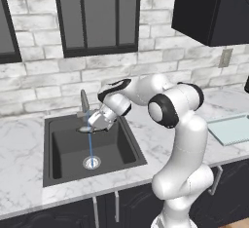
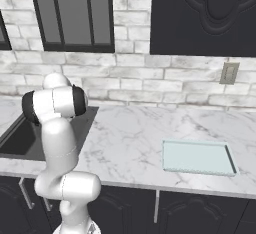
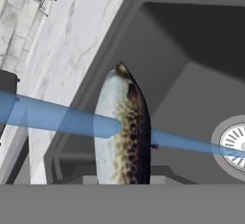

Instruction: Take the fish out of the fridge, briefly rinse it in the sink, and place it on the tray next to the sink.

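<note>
Fish (image 3: 122, 132): slim, silvery-white with a brown-speckled darker edge, held lengthwise over the sink (image 1: 58, 149) in the gripper (image 1: 92, 127), whose jaws are clenched on it; in the hand view its pointed end aims away from the camera and a stream of water (image 3: 52, 115) strikes its flank. Sink: black square basin set into the white marble bench (image 1: 19, 183), left of the arm in the left base view, with a round steel drain (image 1: 91, 162) in the middle of its floor. Tap (image 1: 84, 103): slim, steel, at the far rim of the basin, just behind the gripper; a thin blue stream falls from near it, past the fish, onto the drain. Tray (image 2: 198, 158): flat, pale blue-green, rectangular with a thin lighter rim, lying on the bench to the right of the sink, well apart from the gripper, nothing on it. Wall: pale grey brick behind the bench, carrying a dark-framed window (image 1: 97, 15) above the sink and an outlet plate (image 2: 229, 73) further right. Cabinets: black upper cabinet (image 2: 202, 15) above the tray, black lower cabinets (image 2: 195, 213) with steel handles beneath the bench.
</note>
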